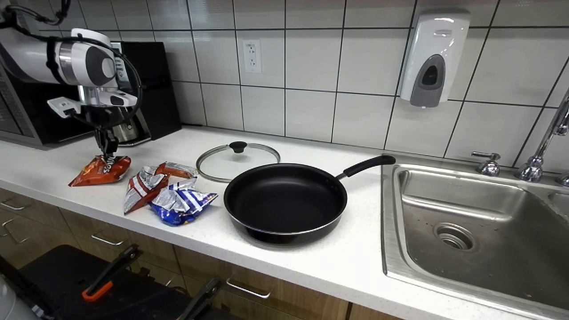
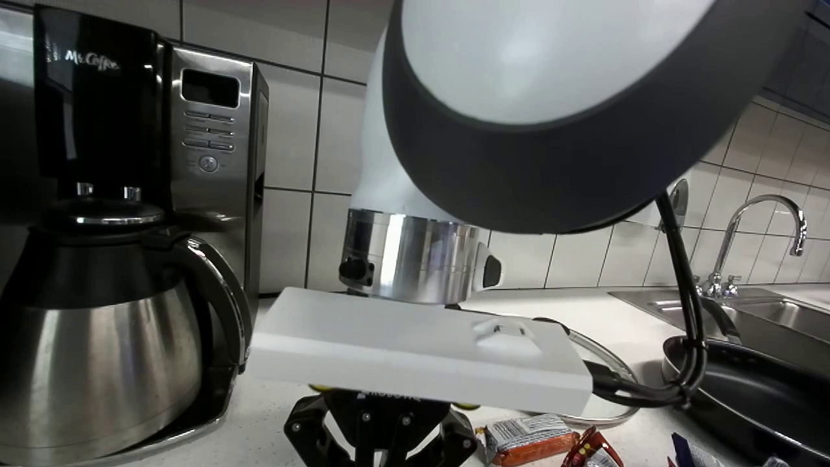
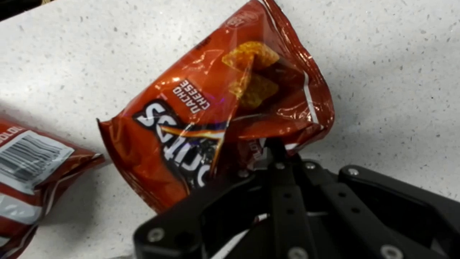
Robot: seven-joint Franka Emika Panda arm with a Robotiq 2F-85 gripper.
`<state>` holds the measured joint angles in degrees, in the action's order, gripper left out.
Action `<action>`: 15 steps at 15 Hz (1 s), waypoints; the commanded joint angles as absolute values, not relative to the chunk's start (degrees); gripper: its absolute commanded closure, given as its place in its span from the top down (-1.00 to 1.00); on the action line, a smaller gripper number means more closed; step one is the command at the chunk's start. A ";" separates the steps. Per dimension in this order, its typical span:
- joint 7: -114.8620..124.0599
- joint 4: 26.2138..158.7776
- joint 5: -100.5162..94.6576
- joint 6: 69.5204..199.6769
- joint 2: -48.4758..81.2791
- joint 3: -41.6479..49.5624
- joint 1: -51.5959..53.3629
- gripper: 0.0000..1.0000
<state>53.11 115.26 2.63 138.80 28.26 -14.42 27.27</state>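
Note:
My gripper [image 1: 108, 153] is shut on a red-orange Doritos nacho cheese bag [image 1: 98, 172], which also shows in the wrist view [image 3: 194, 108]. The black fingers [image 3: 282, 151] lie close together and pinch folded film near one edge of the bag; the tips are partly hidden in the fold. The bag rests on the white counter. A red bag with silver stripes [image 1: 144, 189] lies beside it; its barcode side shows in the wrist view [image 3: 25, 169]. A blue and silver bag [image 1: 182, 206] lies close to that one. In an exterior view the fingertips are cut off below the frame.
A black frying pan [image 1: 284, 200] and a glass lid [image 1: 275, 151] stand on the counter. A steel sink [image 1: 391, 222] is at the far end. A coffee maker [image 2: 214, 162] with a steel carafe [image 2: 104, 363] stands close to the arm. A tiled wall [image 1: 311, 111] is behind.

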 commanded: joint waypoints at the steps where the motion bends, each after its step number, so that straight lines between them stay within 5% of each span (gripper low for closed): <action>1: 52.40 117.03 3.89 138.11 25.35 -14.04 27.21 -1.00; 9: 52.78 117.11 2.28 136.85 20.59 -13.00 27.02 -1.00; 10: 52.28 117.00 2.54 136.17 20.47 -13.17 26.79 -0.85; 11: 52.21 117.05 2.69 135.86 20.17 -13.21 26.68 -0.44; 15: 51.18 117.49 3.93 133.75 18.63 -14.13 26.19 0.14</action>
<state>53.04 115.65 2.56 136.40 21.88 -13.05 27.20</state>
